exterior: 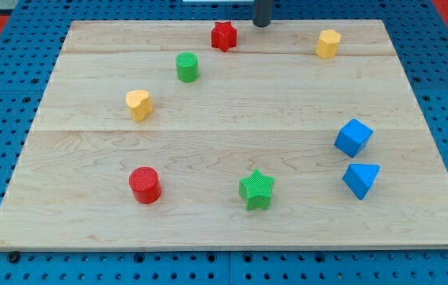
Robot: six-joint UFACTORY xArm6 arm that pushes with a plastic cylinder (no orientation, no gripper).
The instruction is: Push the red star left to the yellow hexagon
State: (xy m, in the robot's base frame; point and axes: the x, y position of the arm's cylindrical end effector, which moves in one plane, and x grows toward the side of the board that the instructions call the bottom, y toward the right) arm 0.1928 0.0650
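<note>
Rod down at the view's top edge, my tip (pixel 262 24) holds nothing and sits just right of the red star (pixel 223 36), slightly above it. That star lies near the top of the board (pixel 232 229); the yellow hexagon (pixel 328 43) is well apart on the right. I judge pushing from this side sends the star leftward toward the green cylinder (pixel 187 67), away from the hexagon.

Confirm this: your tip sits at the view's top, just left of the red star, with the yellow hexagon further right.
Not quite: the camera view shows my tip just right of the red star, not left. The yellow hexagon is indeed further right.
</note>
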